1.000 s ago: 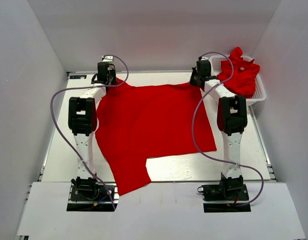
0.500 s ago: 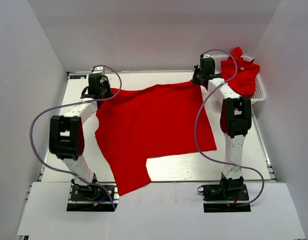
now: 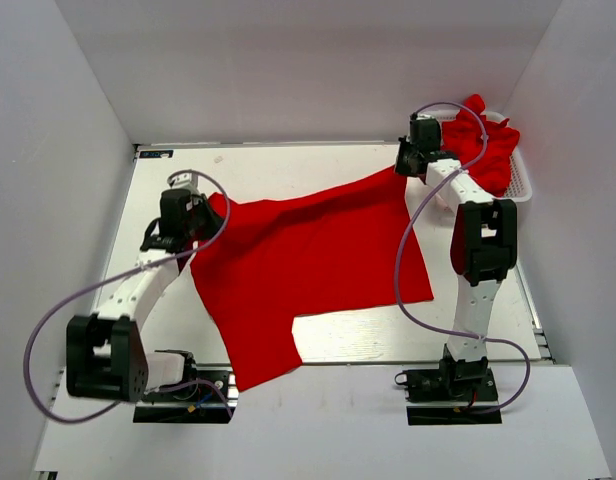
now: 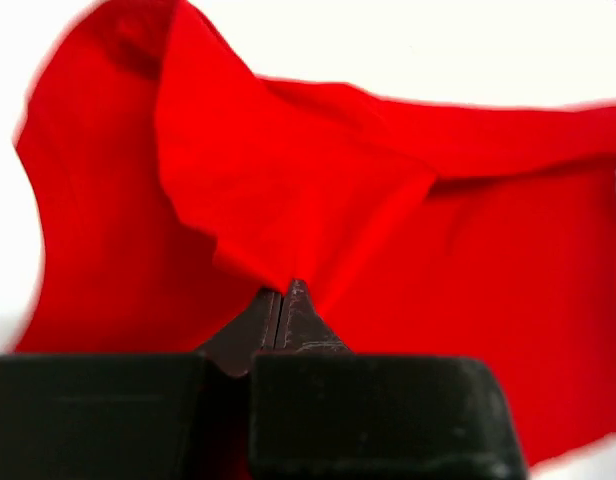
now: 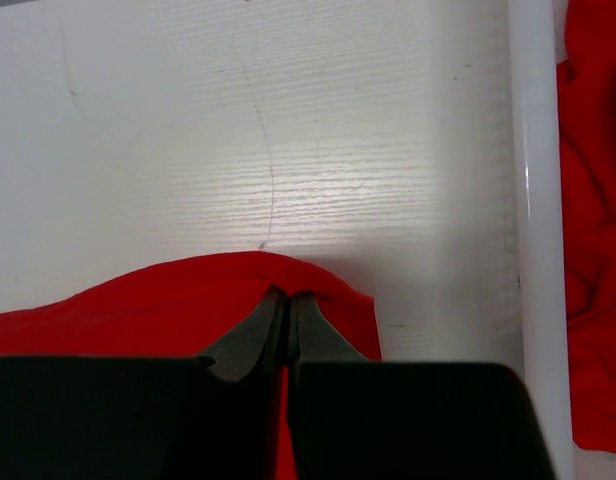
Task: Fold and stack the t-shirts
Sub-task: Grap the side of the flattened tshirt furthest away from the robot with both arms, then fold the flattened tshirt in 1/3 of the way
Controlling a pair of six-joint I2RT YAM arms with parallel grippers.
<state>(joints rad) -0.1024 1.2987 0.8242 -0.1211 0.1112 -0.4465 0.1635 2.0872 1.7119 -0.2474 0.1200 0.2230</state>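
Observation:
A bright red t-shirt [image 3: 308, 260] lies spread over the white table, one sleeve reaching toward the near edge. My left gripper [image 3: 188, 215] is shut on its far left corner [image 4: 278, 250], and the cloth folds over beside the fingers. My right gripper [image 3: 413, 160] is shut on the far right corner [image 5: 318, 285], pinched well above the table. The far edge of the shirt sags between the two grippers. More red t-shirts [image 3: 483, 145] are heaped in a white mesh basket [image 3: 523, 185] at the back right, also seen at the right edge of the right wrist view.
The basket stands close beside the right arm's wrist. A white bar [image 5: 533, 230] runs along the table's right side. Grey walls close in the table on the left, right and back. Purple cables loop from both arms.
The left gripper has pulled its corner of the t-shirt from the far left back toward the near side, folding cloth over. The right gripper has shifted slightly right, still holding its corner.

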